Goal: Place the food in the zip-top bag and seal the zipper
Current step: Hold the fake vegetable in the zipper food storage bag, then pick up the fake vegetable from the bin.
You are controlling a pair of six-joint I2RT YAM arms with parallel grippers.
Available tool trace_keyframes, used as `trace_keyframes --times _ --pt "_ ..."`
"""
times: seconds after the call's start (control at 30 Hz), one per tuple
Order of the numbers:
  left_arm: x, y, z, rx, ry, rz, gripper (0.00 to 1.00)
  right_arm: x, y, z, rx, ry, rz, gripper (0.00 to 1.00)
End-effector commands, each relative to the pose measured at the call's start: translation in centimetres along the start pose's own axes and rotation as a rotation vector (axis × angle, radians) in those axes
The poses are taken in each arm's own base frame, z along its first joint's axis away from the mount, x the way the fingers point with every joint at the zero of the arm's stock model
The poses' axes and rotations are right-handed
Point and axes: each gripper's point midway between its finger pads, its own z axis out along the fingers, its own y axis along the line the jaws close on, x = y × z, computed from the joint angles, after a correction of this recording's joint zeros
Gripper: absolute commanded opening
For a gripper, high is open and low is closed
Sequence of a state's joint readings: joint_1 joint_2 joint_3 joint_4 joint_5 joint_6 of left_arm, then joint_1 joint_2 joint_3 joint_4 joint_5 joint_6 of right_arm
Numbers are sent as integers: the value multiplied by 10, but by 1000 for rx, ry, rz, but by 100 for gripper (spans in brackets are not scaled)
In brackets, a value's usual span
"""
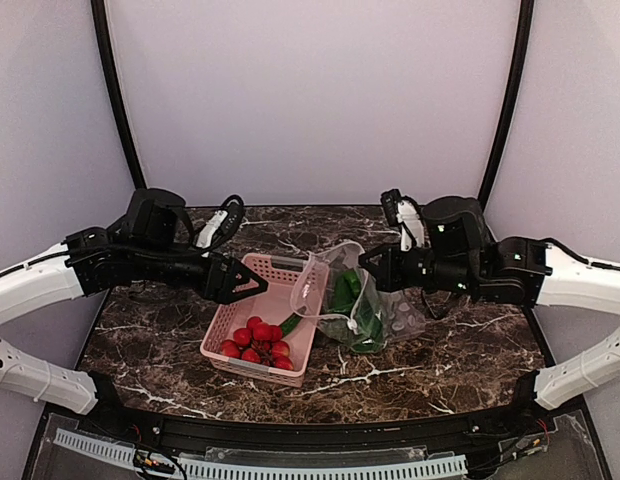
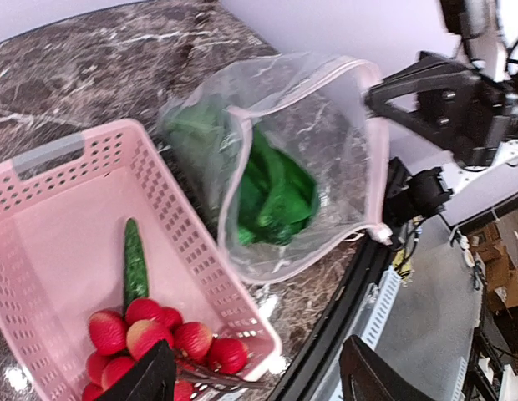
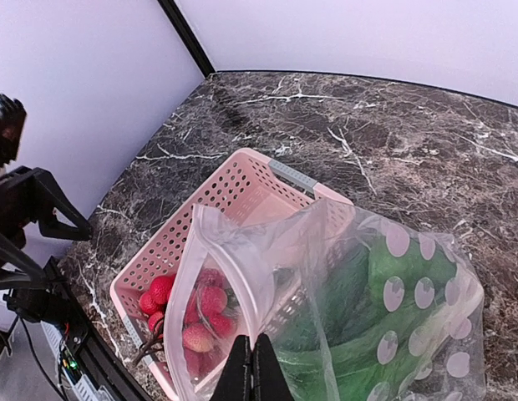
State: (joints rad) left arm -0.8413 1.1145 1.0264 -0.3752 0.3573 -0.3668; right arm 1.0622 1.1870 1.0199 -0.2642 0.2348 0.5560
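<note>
**Zip-top bag (image 1: pixel 362 300) held up by my right tool (image 3: pixel 253 351), greens inside**

My right tool is pinched tight on the zip-top bag's mouth edge, holding it up just beside the pink basket (image 1: pixel 282 266) on the counter (image 1: pixel 440 350). The zipper (image 2: pixel 228 180) gapes unsealed, and leafy green food (image 2: pixel 276 196) lies inside the bag. My left tool (image 2: pixel 257 368) stands wide, gripping nothing, above the basket, where a cucumber (image 2: pixel 134 263) lies next to red strawberries (image 2: pixel 159 326).

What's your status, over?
Left gripper open, empty, by pink basket. Right gripper shut on zip-top bag, mouth open. Greens bagged; one cucumber in basket, strawberries beside it.
</note>
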Motion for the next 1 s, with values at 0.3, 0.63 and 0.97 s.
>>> trace_keyframes --times 0.3,0.63,0.97 --pt "63 88 56 -284 265 -119 63 -23 -24 -15 63 -79 59 0" --pt "73 105 103 -278 425 -48 54 -20 -27 -12 62 -62 69 0" --pt "82 113 139 -243 482 -30 50 -21 -31 -13 67 -62 73 0"
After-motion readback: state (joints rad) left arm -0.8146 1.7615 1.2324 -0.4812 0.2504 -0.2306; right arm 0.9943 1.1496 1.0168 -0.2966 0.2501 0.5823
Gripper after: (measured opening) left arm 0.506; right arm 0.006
